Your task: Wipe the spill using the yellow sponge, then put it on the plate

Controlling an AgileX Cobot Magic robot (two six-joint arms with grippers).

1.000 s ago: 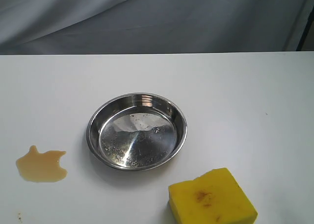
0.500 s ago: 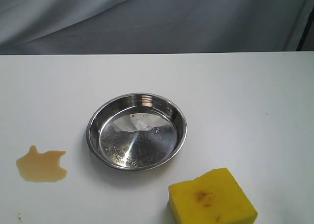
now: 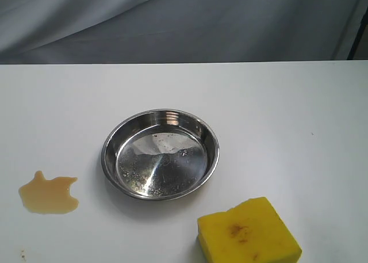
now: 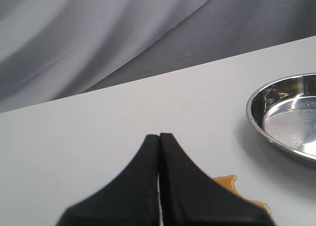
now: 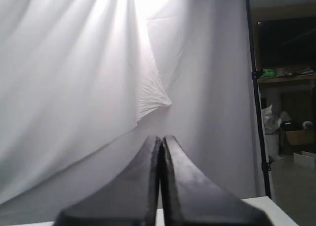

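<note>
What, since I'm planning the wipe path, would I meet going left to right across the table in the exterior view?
spill → plate → yellow sponge

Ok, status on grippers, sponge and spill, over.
Left gripper shut, empty, by the spill. Right gripper shut, empty, facing the curtain. Sponge untouched, spill unwiped. Plate lies near the path between them.
</note>
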